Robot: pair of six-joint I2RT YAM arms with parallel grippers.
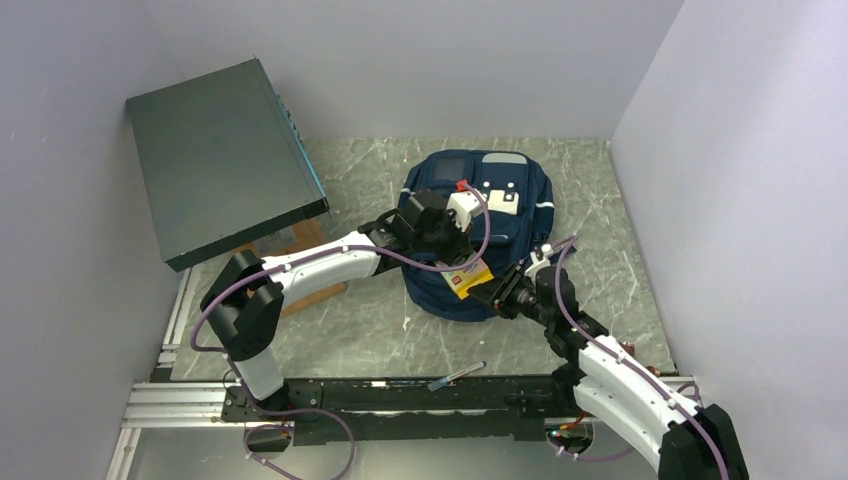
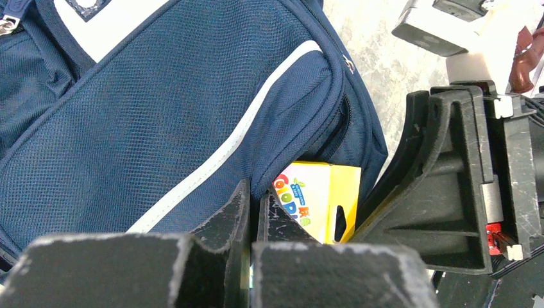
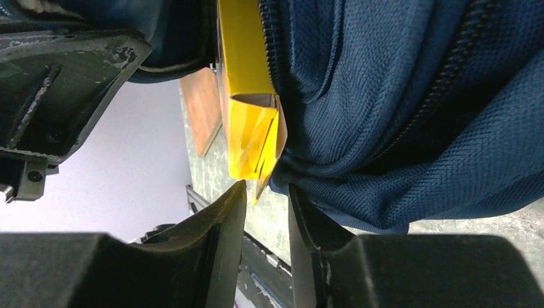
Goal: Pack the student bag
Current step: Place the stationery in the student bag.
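1 navy blue fabric student bag [image 1: 520, 225] with thin pale stripes lies flat, front up, in the middle of the green marble-patterned bench [image 1: 620, 250]. Its long axis runs from the arms' side toward the far wall. The end with the pale patch on its pocket points away and the open zipped edge faces the 2 arms.

1 yellow cardboard box [image 1: 468, 277] with coloured lettering sticks out of that near edge, part under the fabric and part outside it.

The left pincer [image 2: 255, 192] is clenched, its tips pressed against the bag's cloth just above the box. Whether a fold is nipped between them cannot be told.

The right pincer [image 3: 266, 192] stands partly released at the box's outer end. Its 2 fingers [image 3: 224, 218] are apart, with daylight between them and a corner of the box at their mouth. In the left wrist view it shows as a black frame just beside the box.

Well to the left, 1 large dark grey-green flat box [image 1: 225, 160] sits tilted on 1 brown wooden stand [image 1: 305, 255], apart from the bag. 1 slim stick-like item [image 1: 457, 376], too small to identify, lies at the bench's near edge between the arm bases.
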